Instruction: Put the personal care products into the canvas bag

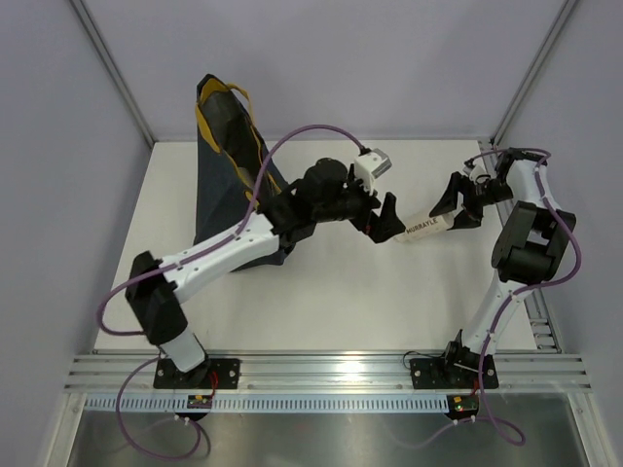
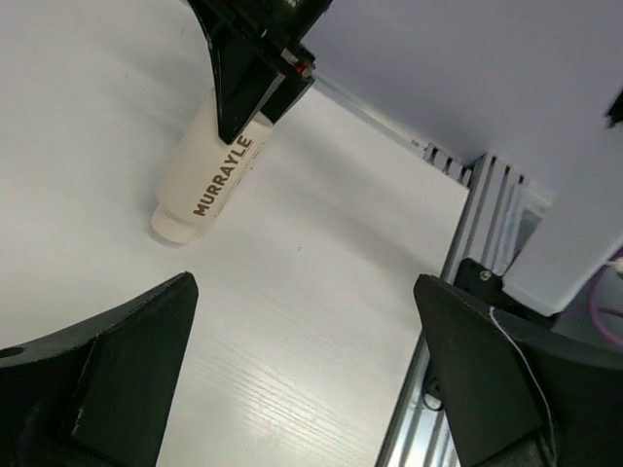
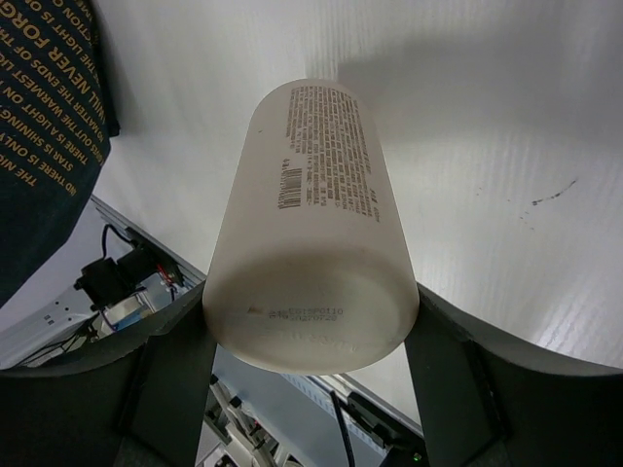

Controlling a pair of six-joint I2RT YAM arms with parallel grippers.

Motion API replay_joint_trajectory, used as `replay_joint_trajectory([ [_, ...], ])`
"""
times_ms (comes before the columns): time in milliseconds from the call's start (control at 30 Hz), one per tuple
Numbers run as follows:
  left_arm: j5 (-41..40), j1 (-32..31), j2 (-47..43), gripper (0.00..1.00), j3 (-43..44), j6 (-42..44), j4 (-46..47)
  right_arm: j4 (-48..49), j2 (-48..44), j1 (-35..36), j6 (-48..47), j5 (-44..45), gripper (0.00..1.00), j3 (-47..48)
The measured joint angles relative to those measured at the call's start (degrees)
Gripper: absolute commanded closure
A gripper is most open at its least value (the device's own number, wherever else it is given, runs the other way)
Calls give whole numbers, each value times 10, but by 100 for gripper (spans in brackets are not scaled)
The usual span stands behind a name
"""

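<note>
Cream tube [image 1: 425,227] hangs clamped in right claw [image 1: 457,210], seemingly for handover to splayed left claw [image 1: 386,222] nearer canvas bag [image 1: 224,175].

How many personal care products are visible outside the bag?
1. The cream tube is clamped in the right gripper, right of centre, its free end toward the open left gripper. Others may be hidden inside the canvas bag at far left.

My desk [image 1: 331,302] is a white board, evenly lit, with soft shadows. Pale grey walls [image 1: 389,58] close it in from 9 through 12 to 3 o'clock, with silver posts [image 1: 112,73] in the far corners. At 6 o'clock runs a slotted metal rail [image 1: 331,375].
</note>
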Motion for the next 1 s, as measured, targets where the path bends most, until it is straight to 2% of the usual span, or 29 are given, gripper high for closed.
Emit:
replay_joint_trajectory([
  [233, 21, -8, 107, 1, 11, 110, 12, -11, 14, 0, -45, -36, 100, -3],
  [500, 47, -8, 141, 1, -53, 243, 141, -37, 35, 0, -164, -91, 100, -3],
  [800, 60, -8, 250, 1, -9, 272, 180, -38, 43, 0, -234, -145, 100, -3],
  [1000, 9, -8, 284, 1, 9, 275, 200, -39, 42, 9, -259, -155, 100, -6],
])
